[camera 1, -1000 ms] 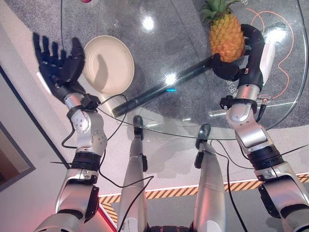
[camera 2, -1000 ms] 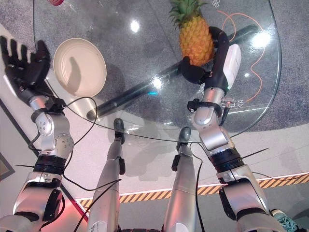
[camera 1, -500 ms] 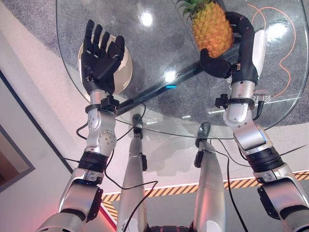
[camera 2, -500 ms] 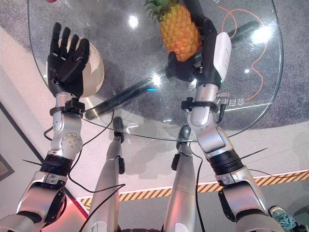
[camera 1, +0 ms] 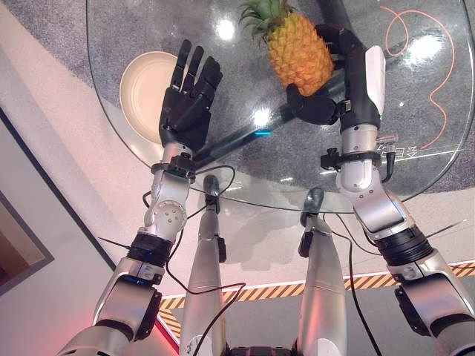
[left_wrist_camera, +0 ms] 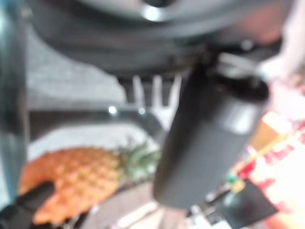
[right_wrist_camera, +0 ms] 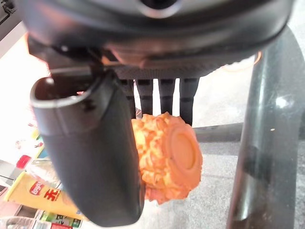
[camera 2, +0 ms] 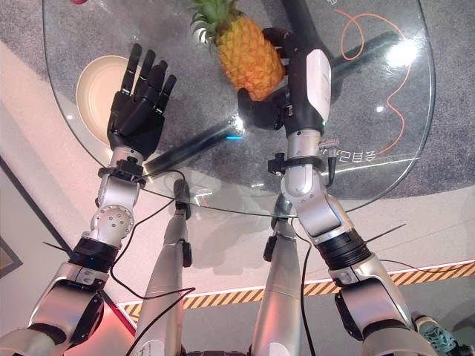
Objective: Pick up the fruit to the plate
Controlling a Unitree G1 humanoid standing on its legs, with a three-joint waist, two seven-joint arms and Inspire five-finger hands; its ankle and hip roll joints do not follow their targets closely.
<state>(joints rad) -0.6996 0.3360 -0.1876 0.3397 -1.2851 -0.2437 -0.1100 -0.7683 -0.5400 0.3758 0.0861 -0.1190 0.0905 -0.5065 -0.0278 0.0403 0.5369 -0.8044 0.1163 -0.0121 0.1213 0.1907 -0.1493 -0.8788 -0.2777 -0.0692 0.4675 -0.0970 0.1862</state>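
A pineapple (camera 1: 298, 52) with a green crown is held above the round glass table (camera 1: 415, 178), tilted, crown toward the far left. My right hand (camera 1: 338, 81) is shut on it, thumb under its base and fingers round its far side; the right wrist view shows the pineapple's base (right_wrist_camera: 169, 157) between thumb and fingers. A cream plate (camera 1: 145, 85) lies on the table's left part. My left hand (camera 1: 189, 104) is open with straight fingers, raised just right of the plate, between it and the fruit. The pineapple (left_wrist_camera: 76, 179) also appears in the left wrist view.
An orange cord (camera 1: 438, 111) curls beneath the glass at the right. A dark bar (camera 1: 245, 133) of the table's frame runs diagonally under the glass. A red object (camera 2: 80, 2) sits at the far left edge of the table.
My right hand has carried the pineapple leftward, toward the plate. My left hand has swung right from beside the plate to the space between plate and fruit, still open.
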